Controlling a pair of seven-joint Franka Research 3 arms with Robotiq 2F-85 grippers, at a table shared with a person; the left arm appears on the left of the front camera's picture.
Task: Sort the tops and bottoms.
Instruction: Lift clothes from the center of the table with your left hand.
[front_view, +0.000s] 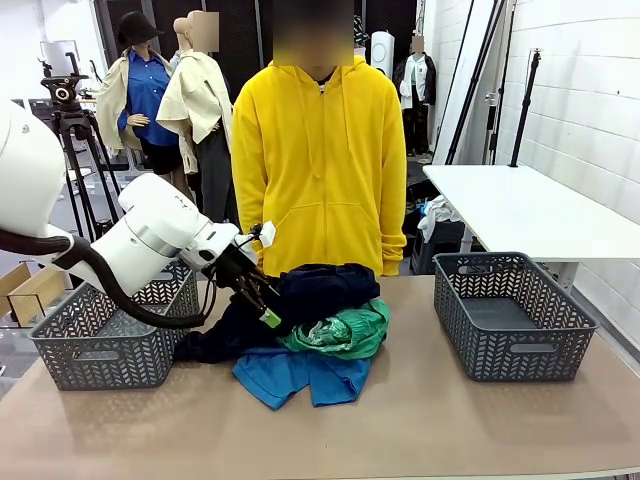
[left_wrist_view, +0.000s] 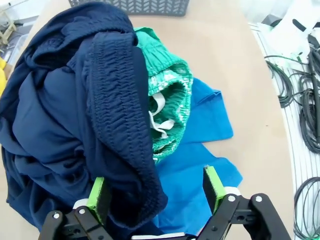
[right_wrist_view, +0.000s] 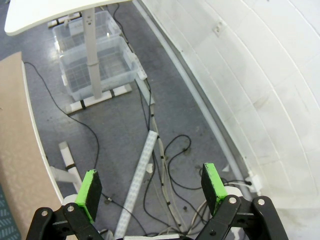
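I am working the left gripper (left_wrist_view: 157, 192), and its two fingers are wide apart, not squeezing anything yet. The clothes sit in one pile in the middle of the table (front_view: 430, 420), between the left basket (front_view: 100, 345) and the right basket (front_view: 510, 325). The dark blue bottoms (left_wrist_view: 60, 110) lie on top of the pile, on the side next to my gripper. Their stretchy waistband is bunched into a long ridge. In the left wrist view that ridge runs straight away from the fingers, and its near end hangs down in the gap between them, closer to one green pad than the other. So the fingers stand across the ridge, one on each side, which I think is the right way to pinch it. The green shorts (left_wrist_view: 167, 95) with the white string lie just past the ridge, touching it. The blue shorts lie flat under both. I judge that a squeeze here should catch only the dark blue cloth, though a loose fold could slip out. The right gripper (right_wrist_view: 152, 187) is open too, and it hangs off to the side over the floor, far from the pile. The left one is much nearer, so this pick is its job.
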